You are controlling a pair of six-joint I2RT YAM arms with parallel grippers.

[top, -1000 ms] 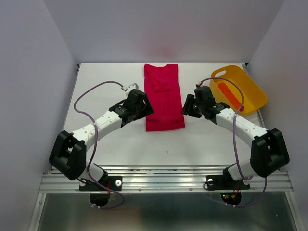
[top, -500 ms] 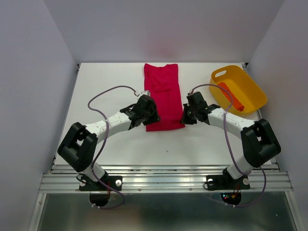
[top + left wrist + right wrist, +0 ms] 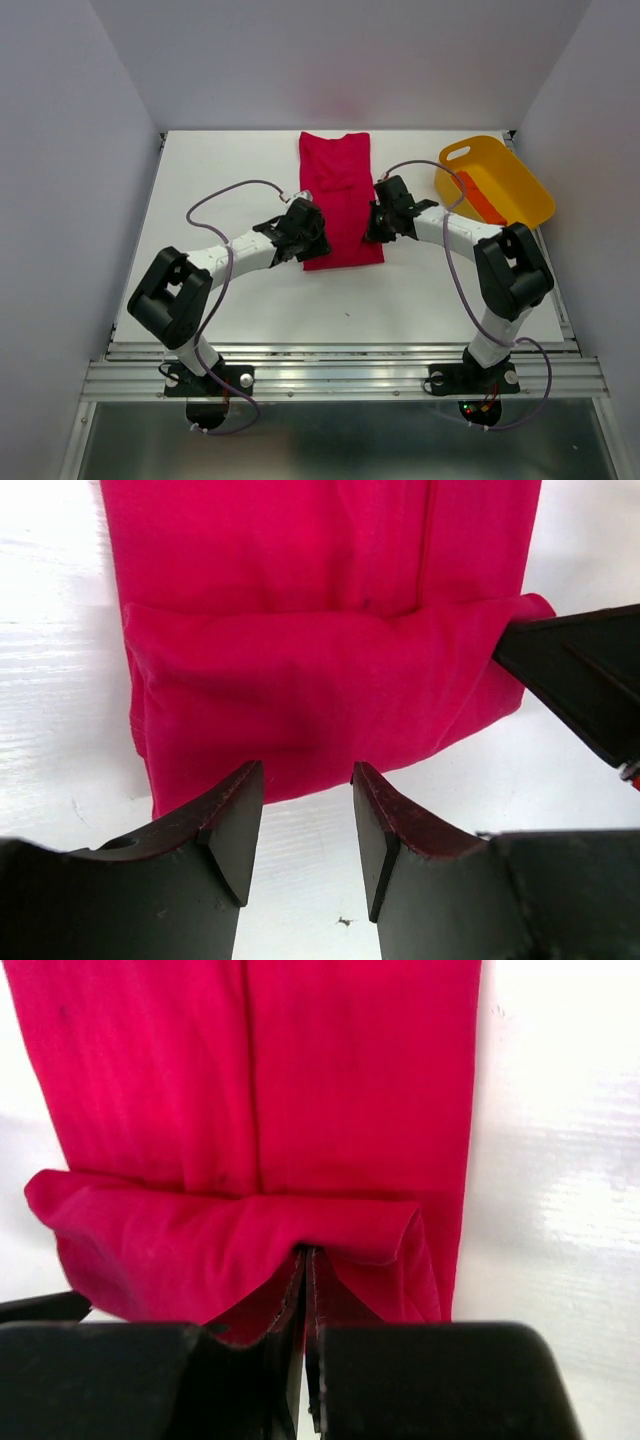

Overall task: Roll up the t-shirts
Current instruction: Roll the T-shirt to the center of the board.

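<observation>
Right wrist view: the right claw (image 3: 305, 1255) is clenched on the folded near end of the red shirt (image 3: 250, 1080).
Left claw (image 3: 307, 770): released, tips apart, right at the near edge of that fold.
Do it well: I think both claws should pinch the fold, then turn it over evenly, away from them.
Room: bare desk (image 3: 560, 1160) on both sides; yellow tub (image 3: 500, 185) well off to the right claw's right.

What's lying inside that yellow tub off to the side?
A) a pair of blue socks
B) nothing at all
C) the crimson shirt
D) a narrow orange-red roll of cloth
D: the top view shows a narrow orange-red roll lying slantwise inside the yellow tub, while the crimson shirt lies outside it, in the middle of the table.
</observation>
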